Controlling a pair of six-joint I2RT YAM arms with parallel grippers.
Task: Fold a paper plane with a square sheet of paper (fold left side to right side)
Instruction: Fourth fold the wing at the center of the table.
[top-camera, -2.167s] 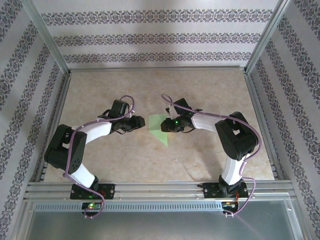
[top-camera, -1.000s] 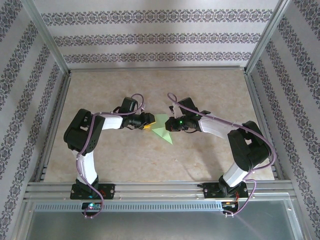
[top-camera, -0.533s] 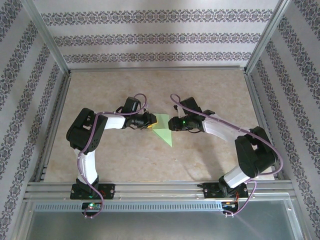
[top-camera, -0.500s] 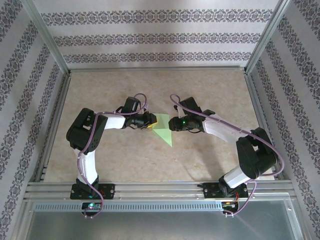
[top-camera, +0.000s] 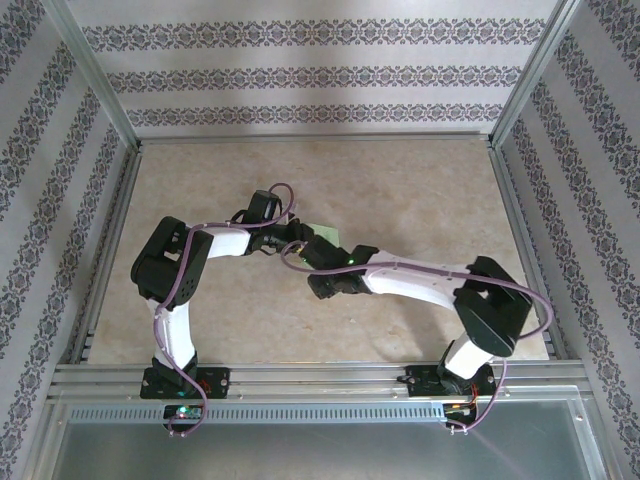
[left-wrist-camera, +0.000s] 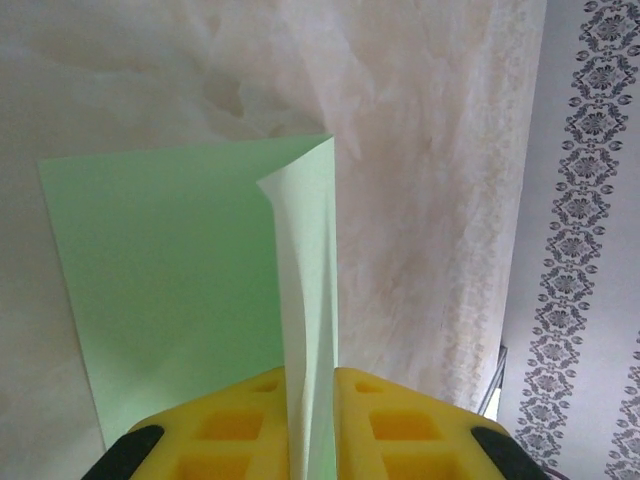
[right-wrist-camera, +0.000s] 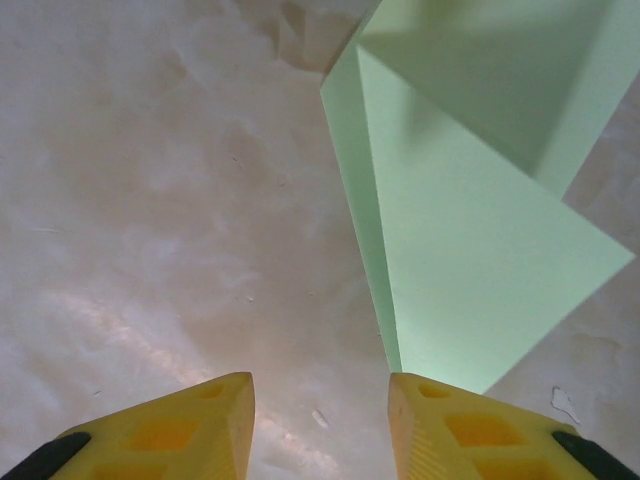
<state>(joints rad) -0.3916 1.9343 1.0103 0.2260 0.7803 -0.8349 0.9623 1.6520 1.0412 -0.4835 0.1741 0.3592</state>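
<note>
The square sheet of paper (left-wrist-camera: 180, 260), light green and partly folded, lies on the table. One flap stands up on edge and runs between the yellow fingers of my left gripper (left-wrist-camera: 310, 375), which is shut on it. In the top view a small strip of the paper (top-camera: 325, 234) shows beside the left gripper (top-camera: 297, 247); the right forearm covers the rest. My right gripper (right-wrist-camera: 320, 385) is open above bare table. The paper's folded edge (right-wrist-camera: 470, 260) runs just past its right fingertip (right-wrist-camera: 420, 395). In the top view the right gripper (top-camera: 318, 284) sits on the near side of the paper.
The beige marbled table (top-camera: 400, 190) is framed by metal rails (top-camera: 300, 375) and patterned walls. The right arm reaches leftward across the table's middle, close to the left gripper. Open table surface lies behind and to both sides.
The right gripper has opened, let go and swung from the paper's right side to its near side, its forearm now covering the sheet. The left gripper has closed on the raised flap.
</note>
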